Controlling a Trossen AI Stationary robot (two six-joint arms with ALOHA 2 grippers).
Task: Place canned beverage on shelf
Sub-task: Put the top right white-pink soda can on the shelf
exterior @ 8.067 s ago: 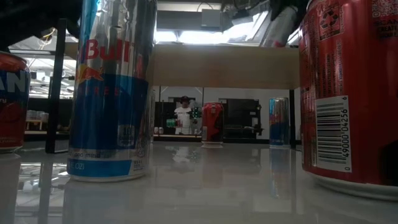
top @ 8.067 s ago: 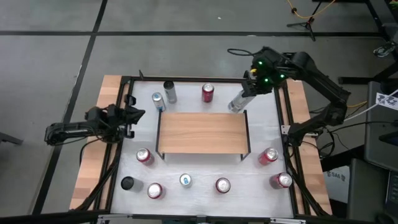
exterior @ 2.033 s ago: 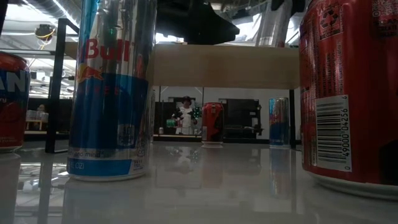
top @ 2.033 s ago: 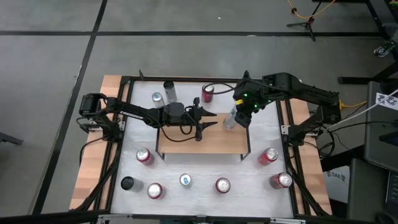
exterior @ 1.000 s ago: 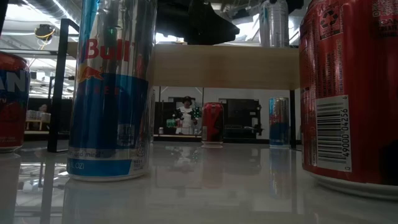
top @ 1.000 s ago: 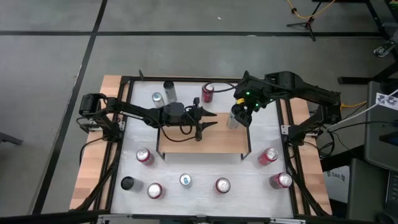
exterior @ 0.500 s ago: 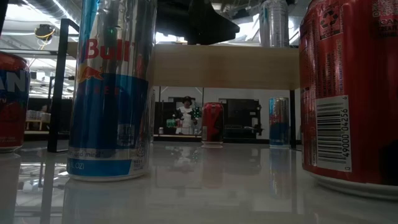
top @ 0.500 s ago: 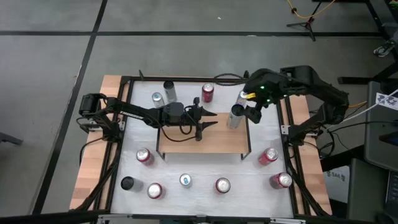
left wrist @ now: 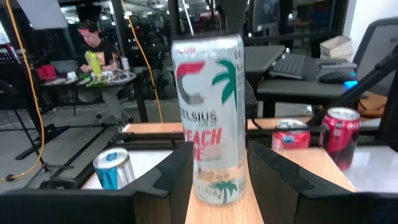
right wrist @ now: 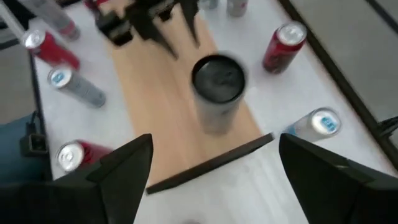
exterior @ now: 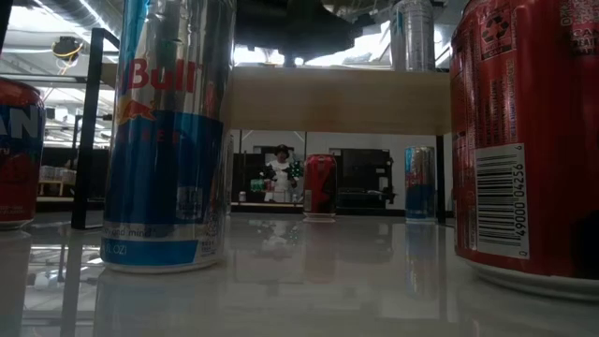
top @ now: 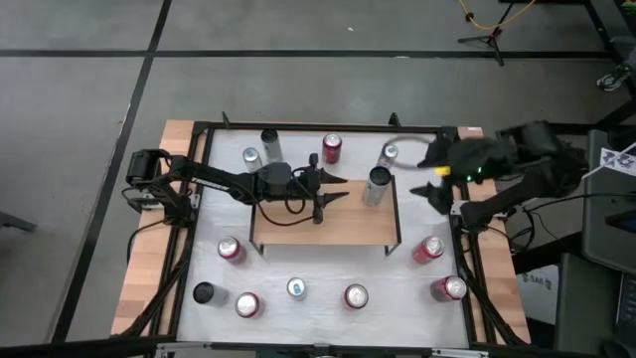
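Your canned beverage (top: 376,186), a tall silver can reading Celsius Peach (left wrist: 209,118), stands upright on the shelf (top: 298,221), on the wooden top near its right end and close to the far edge; nothing is touching it. In the low view the can (exterior: 414,36) shows on top of the light board (exterior: 337,100). Your right gripper (top: 433,182) is off to the right of the shelf, above the white table (top: 417,283) near its right rail, apart from the can, jaws spread wide and holding nothing; the right wrist view looks down on the can's top (right wrist: 217,78) with both dark fingers (right wrist: 124,165) well apart either side. Your left gripper (top: 333,191) hangs over the middle of the shelf, pointing at the can, near it but not touching; its fingers (left wrist: 168,174) stand partly apart, narrower than the right, with nothing between them, and the can sits just beyond the tips. Other cans stand around the shelf on the table: a red one (top: 331,149) and silver ones (top: 270,145) behind it, red ones (top: 231,249) in front and at the right (top: 429,249), a blue-topped one (top: 296,288) in front. A person (left wrist: 93,46) sits at a desk beyond the table in the left wrist view.
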